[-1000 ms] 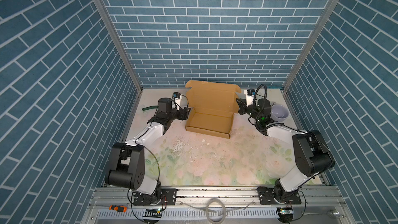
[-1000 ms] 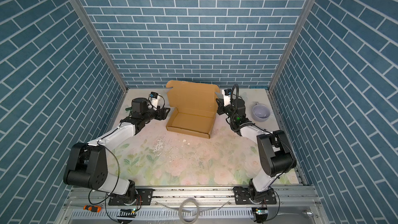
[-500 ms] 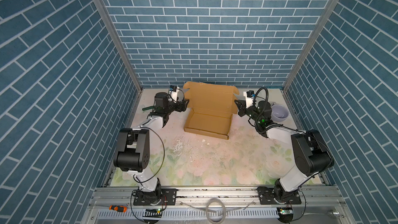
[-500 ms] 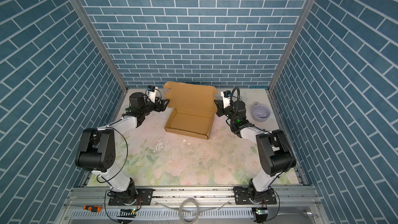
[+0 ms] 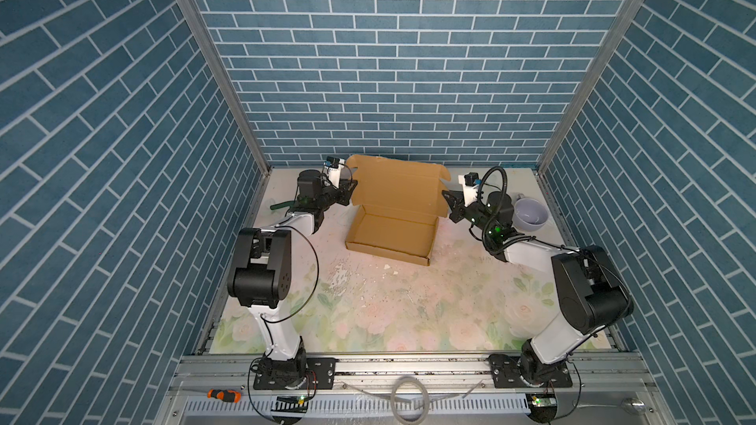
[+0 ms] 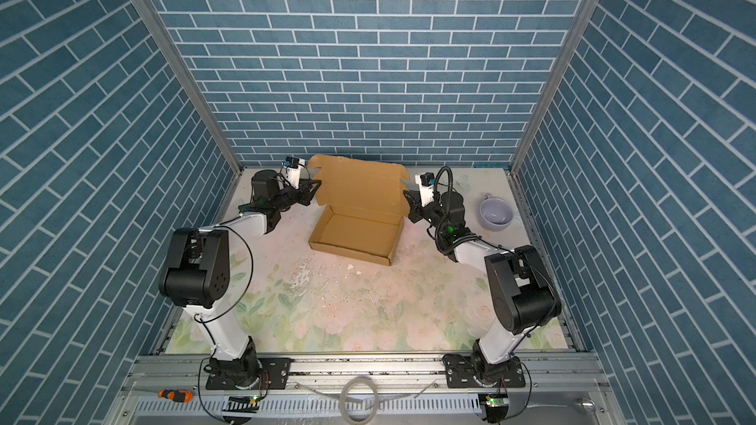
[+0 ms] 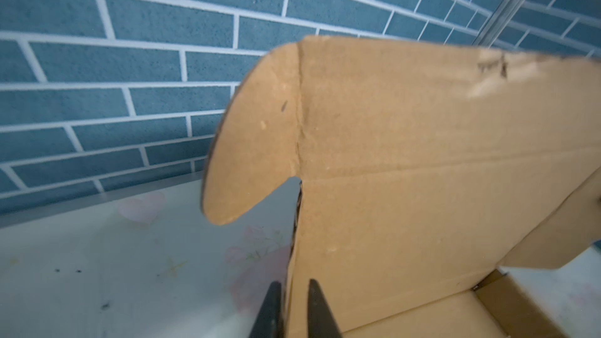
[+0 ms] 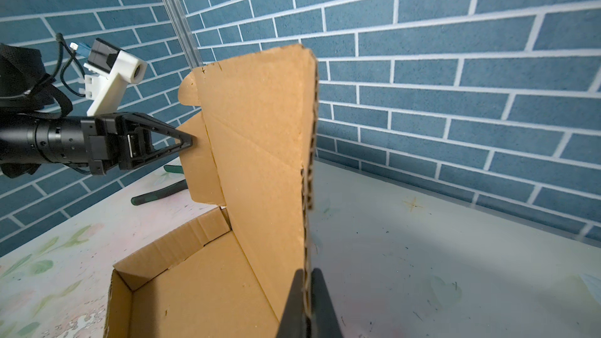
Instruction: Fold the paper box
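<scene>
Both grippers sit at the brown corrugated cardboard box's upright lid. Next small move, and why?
Probably tip the lid forward over the shallow tray, both arms together: left gripper and right gripper each pinch a side edge, and the lid stands open.

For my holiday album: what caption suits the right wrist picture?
Left jaws and right jaws pinch opposite sides of the upright lid of the paper box.

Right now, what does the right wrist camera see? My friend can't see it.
The right gripper pinches the upright lid of the paper box at its near edge. Across it, the left gripper pinches the far side, before a blue brick wall.
</scene>
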Motion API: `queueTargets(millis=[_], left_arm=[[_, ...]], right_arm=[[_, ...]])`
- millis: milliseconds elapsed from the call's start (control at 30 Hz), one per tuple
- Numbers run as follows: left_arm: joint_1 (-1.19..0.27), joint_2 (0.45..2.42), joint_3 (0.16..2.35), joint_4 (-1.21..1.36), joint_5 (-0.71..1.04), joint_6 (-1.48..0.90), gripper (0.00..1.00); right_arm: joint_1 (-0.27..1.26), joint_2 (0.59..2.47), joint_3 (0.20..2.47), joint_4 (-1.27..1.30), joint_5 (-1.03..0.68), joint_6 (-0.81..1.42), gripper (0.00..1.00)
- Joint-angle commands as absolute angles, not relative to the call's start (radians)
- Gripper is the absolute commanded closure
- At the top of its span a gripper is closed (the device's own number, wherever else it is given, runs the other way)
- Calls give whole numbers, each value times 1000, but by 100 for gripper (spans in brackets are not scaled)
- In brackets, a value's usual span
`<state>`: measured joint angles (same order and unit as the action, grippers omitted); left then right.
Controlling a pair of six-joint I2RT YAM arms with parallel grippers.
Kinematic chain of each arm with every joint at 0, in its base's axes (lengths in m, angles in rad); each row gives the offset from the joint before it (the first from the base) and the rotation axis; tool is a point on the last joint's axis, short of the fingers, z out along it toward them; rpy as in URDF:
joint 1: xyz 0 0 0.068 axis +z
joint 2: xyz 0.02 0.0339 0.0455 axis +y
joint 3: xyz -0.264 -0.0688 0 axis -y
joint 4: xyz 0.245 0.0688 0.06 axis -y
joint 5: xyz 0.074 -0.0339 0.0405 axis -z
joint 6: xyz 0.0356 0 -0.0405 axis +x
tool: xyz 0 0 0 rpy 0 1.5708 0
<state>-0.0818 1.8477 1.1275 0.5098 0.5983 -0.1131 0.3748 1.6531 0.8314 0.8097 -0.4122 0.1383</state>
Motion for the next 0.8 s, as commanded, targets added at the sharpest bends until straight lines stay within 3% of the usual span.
queueTargets(millis=[0, 300, 533, 767], left_arm=[[-86, 1844, 1099, 604, 634, -154, 98], [-127, 1735, 876, 774, 524, -198, 100], [-200, 1629, 663, 893, 366, -176, 100], [-257, 1626, 425, 1166, 178, -213, 100]], right_arm=[[421, 1632, 846, 776, -361, 50, 100], [560, 1590, 762, 836, -134, 14, 100], [570, 1576, 738, 822, -130, 49, 100], [584, 1558, 643, 868, -44, 165, 98]])
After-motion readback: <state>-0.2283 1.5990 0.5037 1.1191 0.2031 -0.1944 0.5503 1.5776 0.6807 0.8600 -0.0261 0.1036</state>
